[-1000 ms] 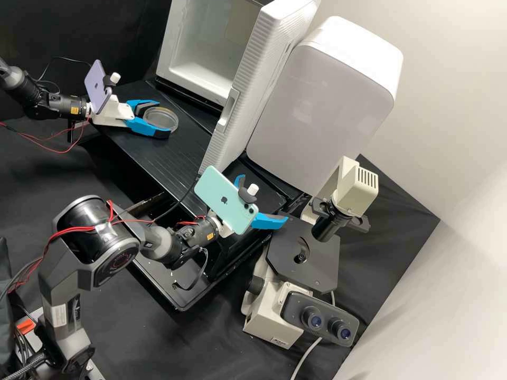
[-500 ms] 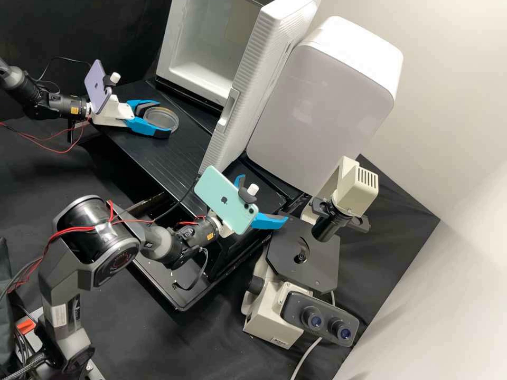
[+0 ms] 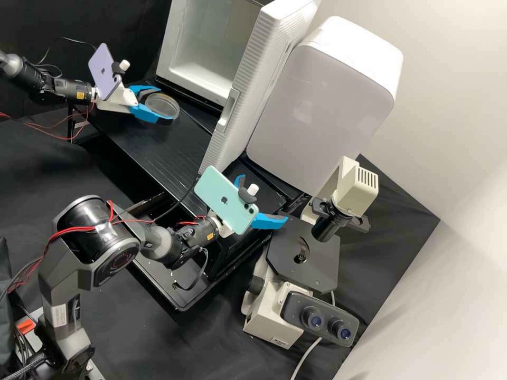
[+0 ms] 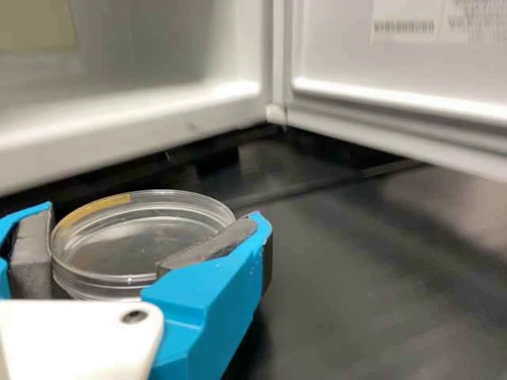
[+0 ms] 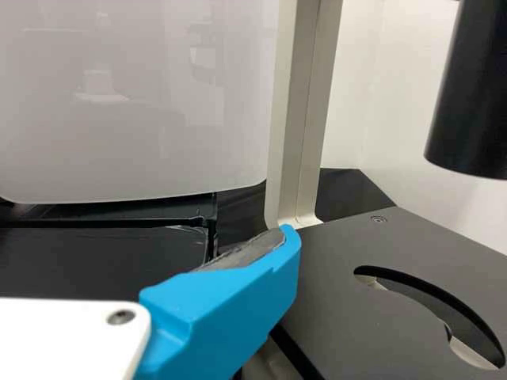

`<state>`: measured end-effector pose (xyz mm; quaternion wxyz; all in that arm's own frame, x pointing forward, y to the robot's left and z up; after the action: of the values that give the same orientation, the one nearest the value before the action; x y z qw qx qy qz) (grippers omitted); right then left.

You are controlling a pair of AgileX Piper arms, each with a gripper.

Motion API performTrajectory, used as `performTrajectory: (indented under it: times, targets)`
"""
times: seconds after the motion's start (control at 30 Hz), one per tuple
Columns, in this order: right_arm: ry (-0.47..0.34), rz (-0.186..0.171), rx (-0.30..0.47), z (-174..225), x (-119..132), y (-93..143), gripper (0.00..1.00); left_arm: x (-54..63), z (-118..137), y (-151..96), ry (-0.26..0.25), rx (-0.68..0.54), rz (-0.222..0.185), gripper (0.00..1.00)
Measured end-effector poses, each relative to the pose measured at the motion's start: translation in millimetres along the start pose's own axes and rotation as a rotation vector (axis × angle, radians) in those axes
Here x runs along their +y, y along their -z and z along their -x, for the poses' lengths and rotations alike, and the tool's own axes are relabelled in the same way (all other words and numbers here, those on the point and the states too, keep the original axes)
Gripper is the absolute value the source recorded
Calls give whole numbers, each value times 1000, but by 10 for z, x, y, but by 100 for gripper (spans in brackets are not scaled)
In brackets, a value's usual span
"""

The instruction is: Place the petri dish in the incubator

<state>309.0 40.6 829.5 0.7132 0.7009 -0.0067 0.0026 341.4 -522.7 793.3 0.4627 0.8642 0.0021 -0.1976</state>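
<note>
At 10 o'clock in the high view you've got the petri dish [image 3: 162,104] pinched level between the jaws of the left gripper [image 3: 153,103]. It's over the black platform [image 3: 158,153], just outside the open chamber of the incubator [image 3: 211,37], at its 7 o'clock. Right gripper [image 3: 264,208] sits at 5 o'clock from the dish, jaws spread, over the platform's end, beside the microscope stage [image 3: 306,258].

The surface [image 3: 158,338] is covered with a black cloth, on which a raised black ribbed platform [image 3: 163,153] is set. The white incubator [image 3: 211,47], its door swung open, is carried at the platform's far end. A white microscope [image 3: 274,311] is stood on the cloth just beside the platform.
</note>
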Motion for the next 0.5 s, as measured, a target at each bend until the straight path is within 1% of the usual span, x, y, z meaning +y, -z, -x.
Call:
performTrajectory:
  times: [0.1,0.2,0.5]
  targets:
    - [0,0,0,0,0,0,100,105,8,-22,-32,-6,-27,0]
    - [0,0,0,0,0,0,100,151,28,-36,-46,-9,-30,0]
    - [0,0,0,0,0,0,100,194,51,-50,-60,-11,-34,0]
